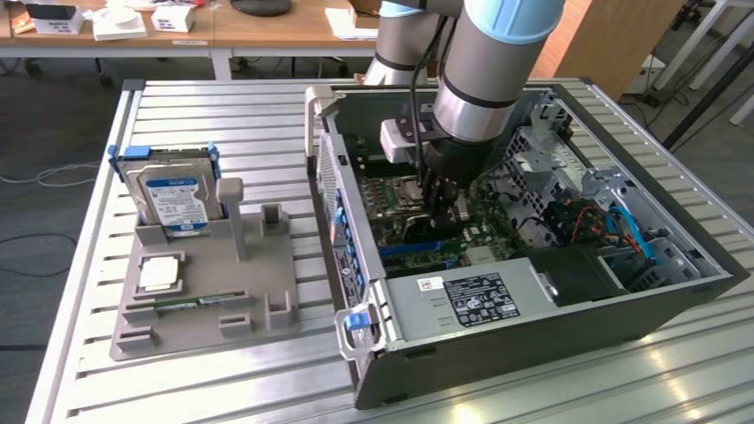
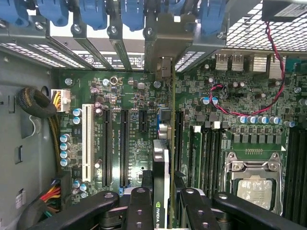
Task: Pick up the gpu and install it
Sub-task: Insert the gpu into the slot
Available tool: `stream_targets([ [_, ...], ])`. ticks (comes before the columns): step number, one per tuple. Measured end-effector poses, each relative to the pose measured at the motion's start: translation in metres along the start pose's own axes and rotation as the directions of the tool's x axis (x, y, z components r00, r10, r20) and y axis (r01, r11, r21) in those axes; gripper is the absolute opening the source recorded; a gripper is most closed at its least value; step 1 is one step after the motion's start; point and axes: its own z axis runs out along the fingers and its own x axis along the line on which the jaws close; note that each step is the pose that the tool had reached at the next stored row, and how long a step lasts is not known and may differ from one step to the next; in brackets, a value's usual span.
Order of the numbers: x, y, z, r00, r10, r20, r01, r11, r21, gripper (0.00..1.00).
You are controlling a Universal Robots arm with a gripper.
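The gpu (image 2: pixel 160 158) is a thin black card seen edge-on, standing upright over the green motherboard (image 2: pixel 134 96) with its silvery bracket (image 2: pixel 163 52) against the case's rear slot openings. My gripper (image 2: pixel 164 196) is shut on it, one black finger (image 2: pixel 139 203) on each side of the card. In the exterior view the gripper (image 1: pixel 440 208) reaches straight down into the open computer case (image 1: pixel 566 336), with the dark gpu (image 1: pixel 415 231) below its fingers, low over the board. Whether the card's edge sits in a slot is hidden.
On the exterior view's left, a grey holder (image 1: pixel 200 300) carries the silver hard drive (image 1: pixel 173 199) with a blue label and a slim green memory stick (image 1: pixel 189 303). Inside the case are a processor socket (image 2: pixel 252 184), cables (image 2: pixel 43 110), blue slot clips (image 2: pixel 91 12) and a power supply (image 1: pixel 465 300).
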Motion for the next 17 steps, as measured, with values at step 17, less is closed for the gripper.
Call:
stream_targets([
  [17, 0.0004, 0.0002, 0.0, 1.0, 0.002, -0.0085, -0.002, 1.0, -0.0001, 0.27],
])
